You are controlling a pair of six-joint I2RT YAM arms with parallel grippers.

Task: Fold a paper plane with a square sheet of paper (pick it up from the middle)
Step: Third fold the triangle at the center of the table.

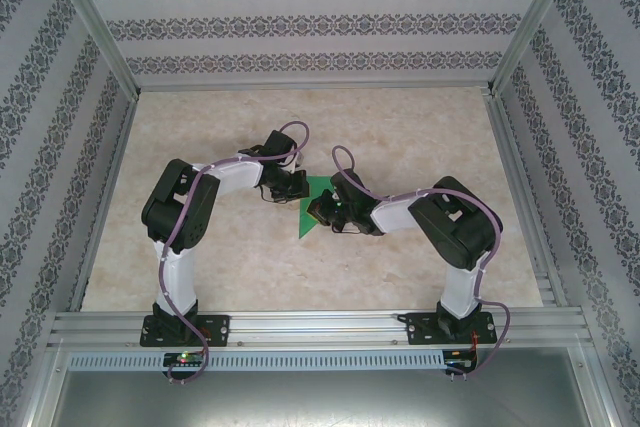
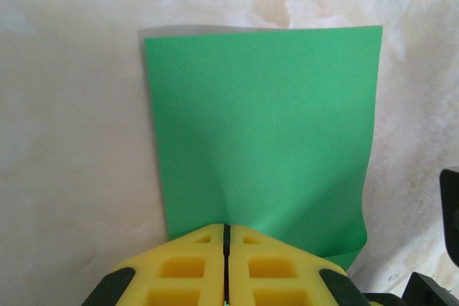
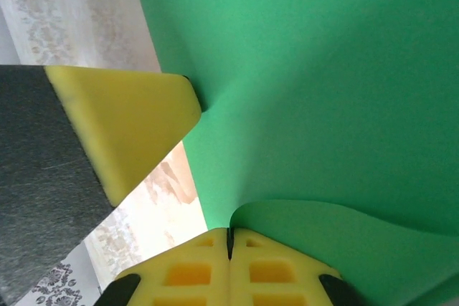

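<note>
1. Fingers (image 2: pixel 193 266) of the left gripper (image 2: pixel 226 233) were pressed together at the bottom centre of the left wrist view, pinching the near edge of the square sheet of paper (image 2: pixel 262 134).
2. Yellow tips of the right gripper (image 3: pixel 229 236) were likewise closed, clamped on a curled-up edge of the plain green sheet.
3. From above, the sheet sat at mid-frame between both grippers, partly hidden under them.
4. Bare marbled tabletop (image 1: pixel 400 137) stretched on every side to the aluminium rails (image 1: pixel 320 322) and patterned walls (image 1: pixel 310 22).
</note>
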